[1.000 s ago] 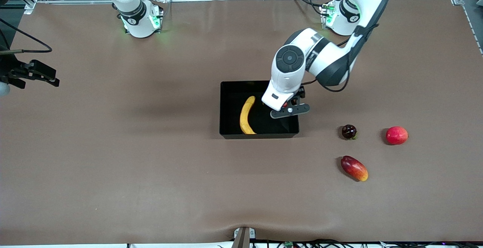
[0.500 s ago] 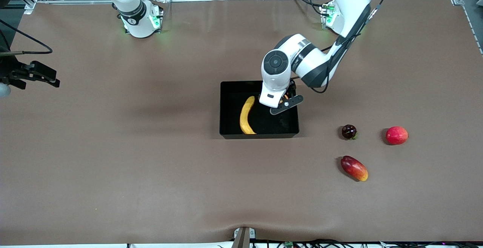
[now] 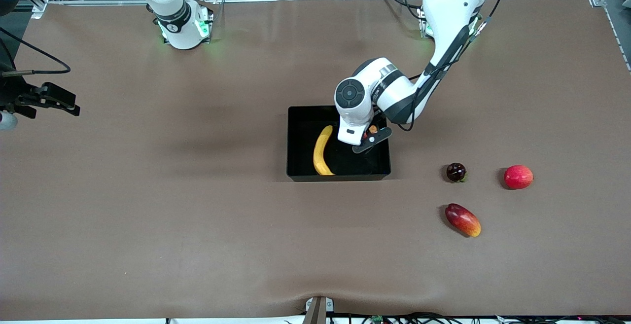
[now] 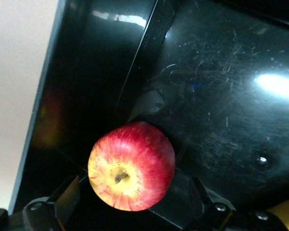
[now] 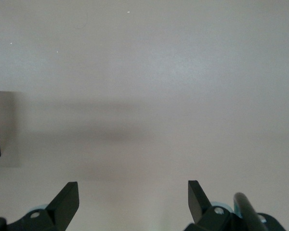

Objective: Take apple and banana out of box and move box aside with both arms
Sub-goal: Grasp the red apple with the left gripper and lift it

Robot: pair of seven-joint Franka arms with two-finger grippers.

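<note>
The black box [image 3: 296, 139] holds 1 banana [image 3: 321, 150] and 1 apple [image 4: 131, 166], which sits between the left tool's [image 3: 370, 135] spread fingers. The right tool [image 5: 133, 199] waits open over bare table [image 3: 148, 191]. 3 other fruits lie outside the box.

Overall light: bright, even, from overhead.
Shadows: soft, short ones beside the fruit; a broad faint band across the table [image 3: 197, 205].
Glare: white highlights on the box [image 4: 221, 96] floor in the left wrist view; the apple [image 4: 131, 166] is sharp.
Right wrist view: pale, washed out, with one blurred shadow band.
</note>
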